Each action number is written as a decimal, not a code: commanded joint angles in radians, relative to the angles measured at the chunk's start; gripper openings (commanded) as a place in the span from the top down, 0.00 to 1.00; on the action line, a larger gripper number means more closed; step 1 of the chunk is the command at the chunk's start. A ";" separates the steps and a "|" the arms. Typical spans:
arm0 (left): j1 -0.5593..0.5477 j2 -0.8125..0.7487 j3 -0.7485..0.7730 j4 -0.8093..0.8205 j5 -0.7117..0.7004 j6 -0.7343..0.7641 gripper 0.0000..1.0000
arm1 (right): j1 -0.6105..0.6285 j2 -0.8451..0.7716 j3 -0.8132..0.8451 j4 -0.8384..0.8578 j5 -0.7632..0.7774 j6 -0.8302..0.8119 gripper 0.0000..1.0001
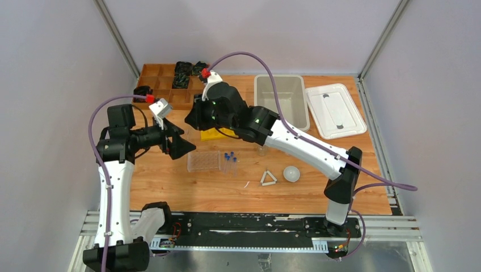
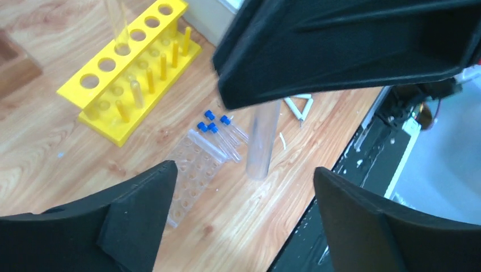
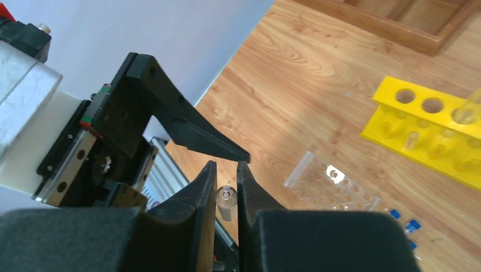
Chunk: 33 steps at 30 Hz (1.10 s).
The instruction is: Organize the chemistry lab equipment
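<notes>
- Over the left-centre of the table, the right gripper (image 3: pixel 227 169) has its fingers pressed in on a clear test tube (image 3: pixel 226 199), whose round end shows in the narrow gap between them.
- From the left wrist, that test tube (image 2: pixel 262 144) hangs roughly upright below the right gripper's black body. Its lower end is well clear of the wood.
- The left gripper (image 2: pixel 244 170) faces it with its fingers (image 2: pixel 136 221) spread wide and holding nothing. The tube sits in the space between them without touching either.
- In the top view the two grippers meet near each other, left gripper (image 1: pixel 186 140) just below and left of the right gripper (image 1: pixel 190 120).
- The clear plastic tube rack (image 1: pixel 203 161) lies flat on the table in front of the yellow six-hole rack (image 2: pixel 130 73).
- The small blue-capped tubes (image 2: pixel 218 127) lie loose on the wood, just beside the clear rack's right end, some touching it.
- The white triangle frame (image 1: pixel 268 179) lies further right, with the white round dish (image 1: pixel 291 173) just beside it.
- Along the far edge are a wooden compartment tray (image 1: pixel 161 85), a grey bin (image 1: pixel 281 99) and a white lid (image 1: pixel 334 110).
</notes>
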 commanded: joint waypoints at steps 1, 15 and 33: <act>0.004 0.036 0.039 0.008 -0.088 -0.054 0.00 | -0.084 -0.045 -0.044 -0.025 -0.008 -0.033 1.00; 0.005 0.146 0.064 0.009 -0.362 -0.116 0.00 | -0.209 -0.064 -0.495 0.595 0.307 -0.524 1.00; 0.005 0.160 0.032 0.009 -0.369 -0.074 0.00 | -0.258 0.109 -0.525 0.709 0.271 -0.513 1.00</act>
